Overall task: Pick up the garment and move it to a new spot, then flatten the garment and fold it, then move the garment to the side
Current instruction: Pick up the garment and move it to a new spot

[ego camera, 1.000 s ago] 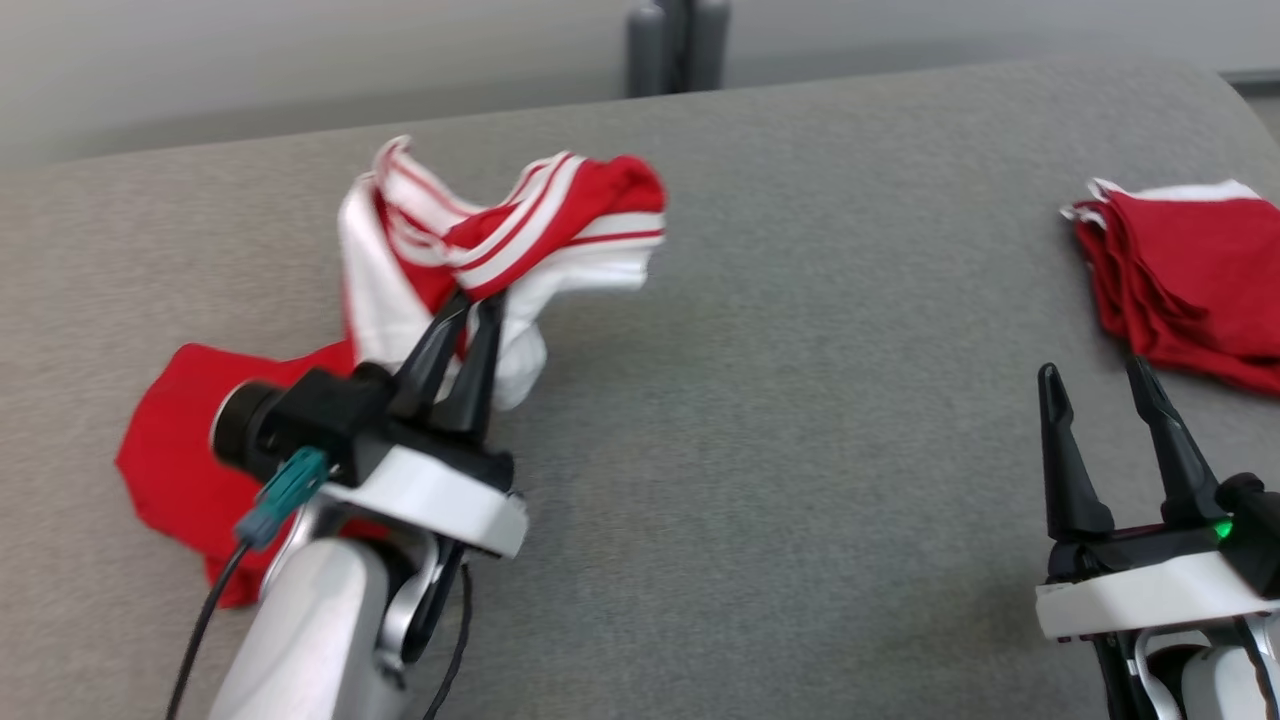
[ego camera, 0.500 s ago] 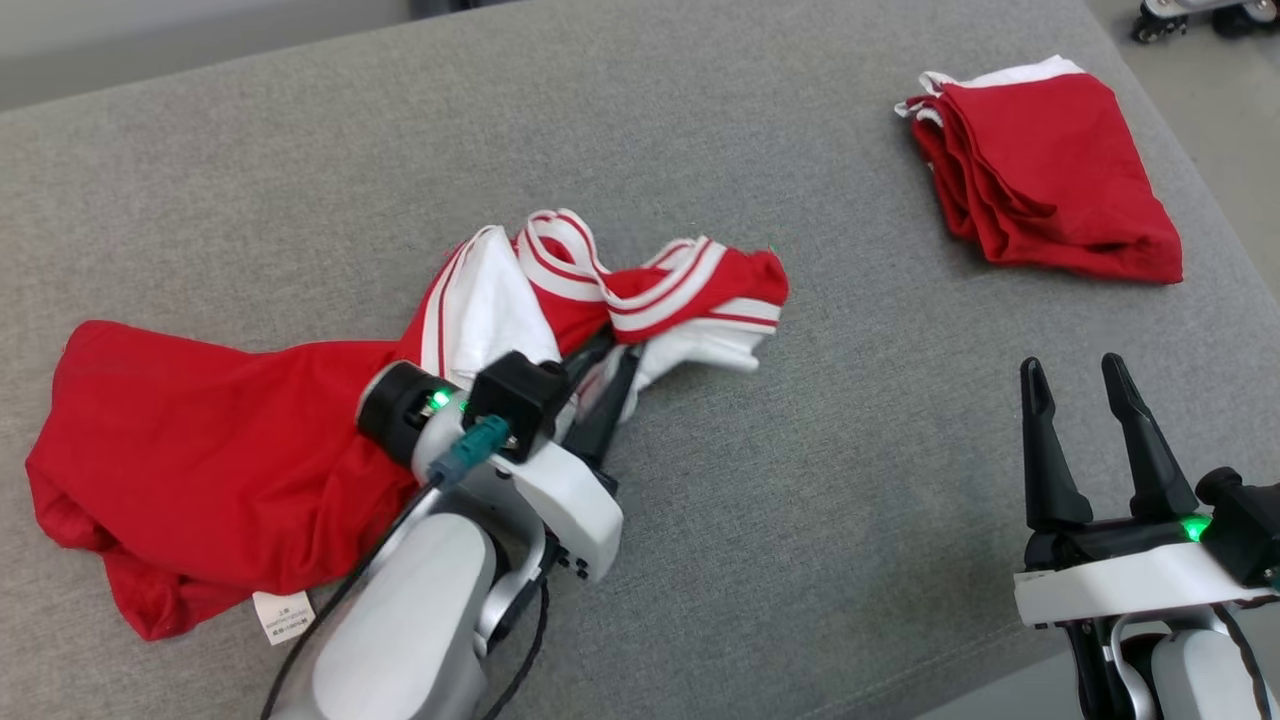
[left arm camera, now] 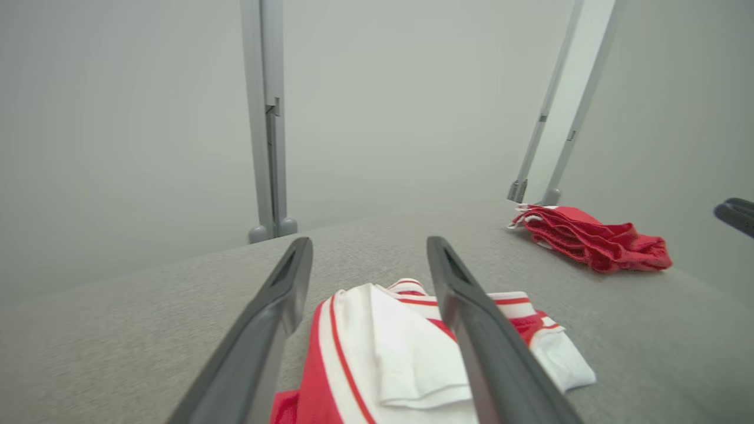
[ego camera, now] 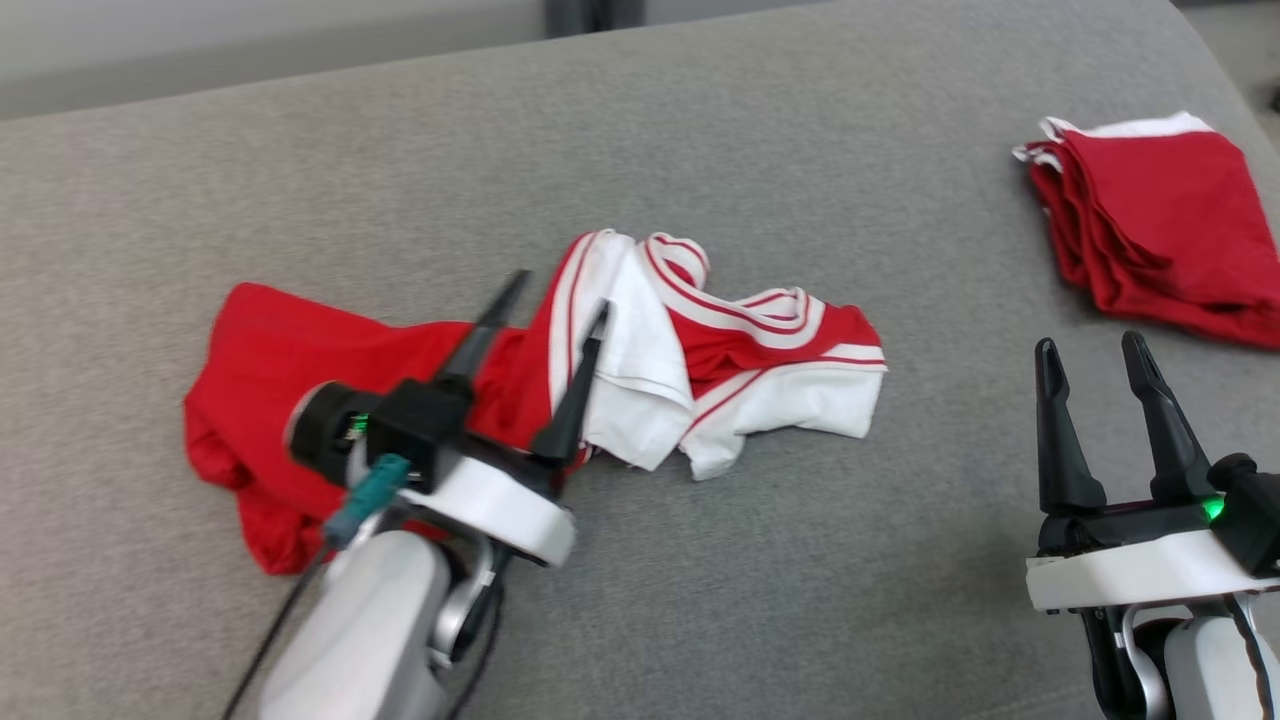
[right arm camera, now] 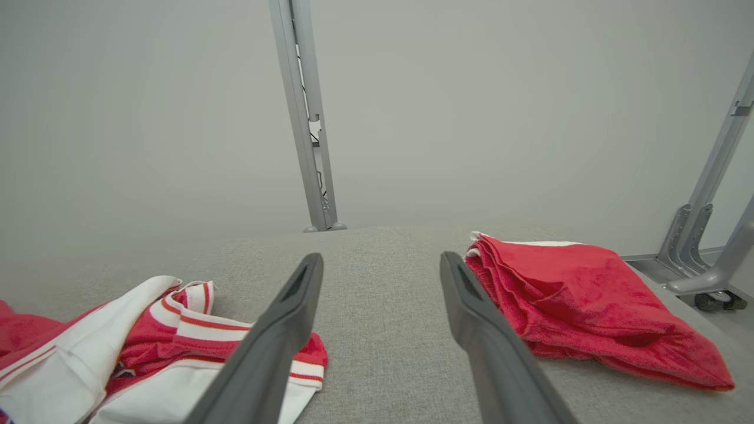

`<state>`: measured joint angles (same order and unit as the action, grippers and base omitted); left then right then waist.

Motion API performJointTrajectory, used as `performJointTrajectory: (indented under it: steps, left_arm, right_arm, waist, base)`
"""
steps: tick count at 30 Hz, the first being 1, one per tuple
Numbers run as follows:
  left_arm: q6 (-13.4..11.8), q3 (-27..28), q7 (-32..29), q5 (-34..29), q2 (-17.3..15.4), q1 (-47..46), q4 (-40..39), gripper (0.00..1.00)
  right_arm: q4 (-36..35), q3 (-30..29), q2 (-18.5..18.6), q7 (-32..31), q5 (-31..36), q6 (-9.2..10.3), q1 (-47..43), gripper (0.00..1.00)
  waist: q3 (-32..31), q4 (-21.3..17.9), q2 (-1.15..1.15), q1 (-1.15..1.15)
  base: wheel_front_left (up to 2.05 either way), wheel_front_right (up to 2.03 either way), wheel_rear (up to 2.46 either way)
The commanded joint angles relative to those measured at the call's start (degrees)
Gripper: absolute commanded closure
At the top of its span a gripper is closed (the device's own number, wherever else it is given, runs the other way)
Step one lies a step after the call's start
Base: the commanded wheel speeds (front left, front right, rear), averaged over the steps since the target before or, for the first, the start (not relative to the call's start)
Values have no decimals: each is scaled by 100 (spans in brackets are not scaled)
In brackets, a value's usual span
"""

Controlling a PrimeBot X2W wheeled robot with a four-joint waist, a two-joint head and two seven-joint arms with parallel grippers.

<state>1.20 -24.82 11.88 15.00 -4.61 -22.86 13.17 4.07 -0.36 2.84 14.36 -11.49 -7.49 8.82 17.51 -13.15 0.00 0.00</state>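
Crumpled garment [ego camera: 640,370] lies on the grey surface [ego camera: 760,180]; left gripper [ego camera: 562,292] and right gripper [ego camera: 1088,342] are both wide, empty.
Head view shows its plain red half under the left fingers; left wrist view shows its white striped part, seen between them.

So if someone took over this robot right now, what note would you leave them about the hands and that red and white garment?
Left hand: open, empty, over the garment.
Right hand: open, empty, off to the side.
Garment: crumpled on the grey surface, not held; a folded red pile lies at the far right.
Done: garment set down.
To do: flatten, fold, move aside.
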Motion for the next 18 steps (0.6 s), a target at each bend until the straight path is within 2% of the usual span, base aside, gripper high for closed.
performJointTrajectory:
  steps: [1,5,9,18]
  left_arm:
    - [-174,216,87,72,-112,107,-76,0]
    - [-506,785,207,236,-324,344,-200,0]
    - [-666,1233,276,410,-543,650,-257,0]
    - [-512,1797,317,788,-868,1473,-328,0]
  right_arm:
    - [-64,-35,49,-44,54,-1,-54,0]
    - [-131,-19,107,-172,86,-1,-115,0]
    - [-181,-29,169,-281,103,-1,-212,0]
    - [-248,7,193,-475,130,-1,-442,0]
  waist:
    - [-206,314,0,0]
    - [-373,599,0,0]
    - [-553,831,0,0]
    - [-942,1083,0,0]
  base:
    - [0,0,0]
    - [0,0,0]
    - [0,0,0]
    - [0,0,0]
